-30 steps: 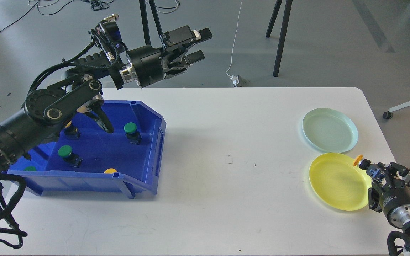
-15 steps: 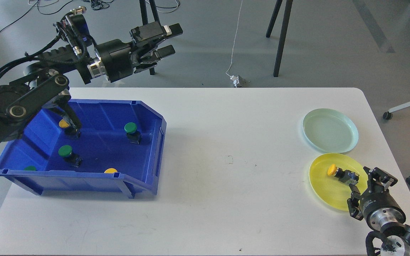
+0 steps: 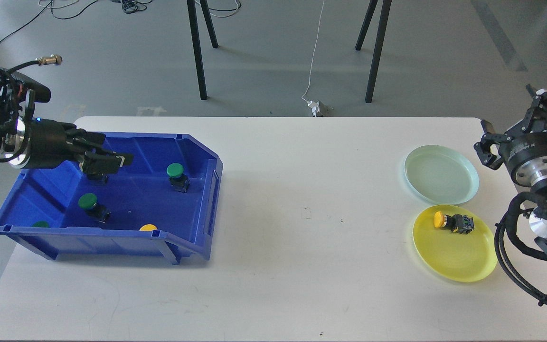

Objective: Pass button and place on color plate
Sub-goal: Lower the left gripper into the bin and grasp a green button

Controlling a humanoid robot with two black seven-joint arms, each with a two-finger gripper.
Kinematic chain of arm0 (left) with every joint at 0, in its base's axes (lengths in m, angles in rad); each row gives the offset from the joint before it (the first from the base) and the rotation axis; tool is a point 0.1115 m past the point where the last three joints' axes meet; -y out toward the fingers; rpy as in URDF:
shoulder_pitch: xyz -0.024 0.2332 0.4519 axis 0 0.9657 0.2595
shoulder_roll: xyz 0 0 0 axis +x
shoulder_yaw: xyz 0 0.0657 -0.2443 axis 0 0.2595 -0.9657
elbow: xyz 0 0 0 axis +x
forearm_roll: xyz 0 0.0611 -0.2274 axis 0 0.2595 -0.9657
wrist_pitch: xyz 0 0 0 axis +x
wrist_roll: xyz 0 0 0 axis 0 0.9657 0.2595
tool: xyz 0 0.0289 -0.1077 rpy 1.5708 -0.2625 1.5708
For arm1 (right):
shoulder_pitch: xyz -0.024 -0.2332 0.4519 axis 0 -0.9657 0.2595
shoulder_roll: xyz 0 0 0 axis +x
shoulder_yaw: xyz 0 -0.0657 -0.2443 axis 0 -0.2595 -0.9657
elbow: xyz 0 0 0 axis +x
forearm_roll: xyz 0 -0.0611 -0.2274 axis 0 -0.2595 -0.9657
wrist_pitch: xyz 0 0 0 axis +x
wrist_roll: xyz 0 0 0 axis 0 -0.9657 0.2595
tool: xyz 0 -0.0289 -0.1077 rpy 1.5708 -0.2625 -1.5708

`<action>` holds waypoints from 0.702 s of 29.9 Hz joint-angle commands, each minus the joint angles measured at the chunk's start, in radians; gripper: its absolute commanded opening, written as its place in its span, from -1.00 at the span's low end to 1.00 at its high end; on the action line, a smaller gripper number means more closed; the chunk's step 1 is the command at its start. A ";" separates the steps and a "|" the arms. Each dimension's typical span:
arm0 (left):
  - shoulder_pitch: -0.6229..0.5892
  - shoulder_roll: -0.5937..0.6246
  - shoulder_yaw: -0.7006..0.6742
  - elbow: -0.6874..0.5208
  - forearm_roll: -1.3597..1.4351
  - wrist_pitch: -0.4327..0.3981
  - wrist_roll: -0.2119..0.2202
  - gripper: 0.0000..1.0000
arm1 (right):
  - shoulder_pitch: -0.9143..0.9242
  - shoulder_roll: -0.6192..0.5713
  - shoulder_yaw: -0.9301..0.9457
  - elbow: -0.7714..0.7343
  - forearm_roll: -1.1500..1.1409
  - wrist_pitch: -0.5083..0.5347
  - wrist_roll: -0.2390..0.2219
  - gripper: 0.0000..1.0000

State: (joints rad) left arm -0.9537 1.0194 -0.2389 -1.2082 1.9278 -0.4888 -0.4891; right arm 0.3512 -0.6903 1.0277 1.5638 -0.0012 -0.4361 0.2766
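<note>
A yellow button (image 3: 451, 222) with a black base lies on its side on the yellow plate (image 3: 458, 261). The pale green plate (image 3: 441, 174) behind it holds nothing. The blue bin (image 3: 193, 199) at the left holds green buttons (image 3: 176, 173) (image 3: 90, 204), a third green cap (image 3: 41, 224) and a yellow cap (image 3: 148, 228) half hidden by its front wall. My left gripper (image 3: 109, 159) reaches low over the bin's back left, its fingers apart and empty. My right gripper (image 3: 515, 126) is open and empty, raised right of the pale green plate.
The white table (image 3: 302, 266) holds the bin at the left and the two plates at the right. Tripod legs (image 3: 197, 52) and cables stand on the floor behind the table's far edge.
My right gripper let the yellow button go onto the yellow plate, then rose back to the right. My left gripper swung left and came down to above the bin's back left, over a yellow button there.
</note>
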 commanded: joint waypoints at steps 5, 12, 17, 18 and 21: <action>0.013 -0.064 0.099 0.157 0.111 0.000 0.000 0.82 | 0.207 -0.032 -0.138 -0.071 0.078 0.008 0.004 0.96; 0.039 -0.123 0.107 0.257 0.106 0.000 0.000 0.82 | 0.175 -0.026 -0.138 -0.071 0.078 0.010 0.007 0.96; 0.059 -0.182 0.108 0.341 0.108 0.000 0.000 0.82 | 0.169 -0.032 -0.132 -0.071 0.078 0.010 0.009 0.96; 0.062 -0.191 0.108 0.357 0.109 0.000 0.000 0.82 | 0.167 -0.034 -0.132 -0.071 0.078 0.010 0.009 0.96; 0.067 -0.211 0.112 0.389 0.109 0.000 0.000 0.81 | 0.158 -0.034 -0.130 -0.070 0.078 0.011 0.009 0.96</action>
State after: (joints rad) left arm -0.8911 0.8284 -0.1302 -0.8506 2.0358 -0.4885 -0.4886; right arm 0.5161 -0.7230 0.8965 1.4924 0.0766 -0.4262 0.2854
